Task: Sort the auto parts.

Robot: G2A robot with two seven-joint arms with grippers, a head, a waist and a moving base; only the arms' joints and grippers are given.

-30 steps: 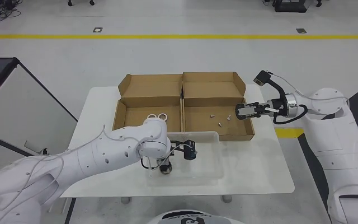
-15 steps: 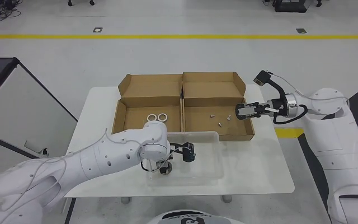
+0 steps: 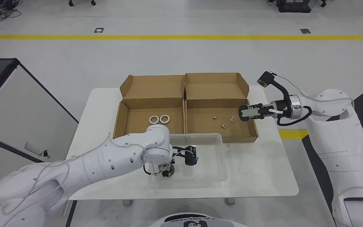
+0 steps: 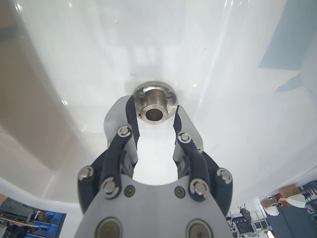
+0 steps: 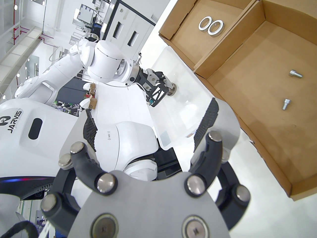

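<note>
With the left tool (image 4: 153,111) down inside the white tray (image 4: 173,25), I have its pads part open on either side of the flanged hub's (image 4: 154,100) raised collar. As far as I can judge it is not gripping the hub yet. The hub sits bore-up on the tray floor, flange flat on the plastic and well away from the tray walls.

The step in hand, I reckon, is lifting this hub out and carrying it to a box. To do it well I would make sure the clamp is firm before raising anything. The collar is smooth round metal and the pads would hold only a short band of it, so a loose hold could let it swivel or slide out. I would lift straight up until the flange is above the tray rim (image 3: 210,136), and only then swing across.

On the bench (image 3: 266,170), just beyond the tray, the left box (image 3: 136,122) holds two white rings (image 3: 157,119) and the right box (image 3: 204,127) holds small bolts (image 3: 224,120). Neither matches the hub, so I would pick the box before moving.

My right tool (image 3: 248,112) hangs wide and empty at the right box's outer wall. I would hold it there, out of the carry path. I would lower the hub close to the cardboard floor before letting go.
</note>
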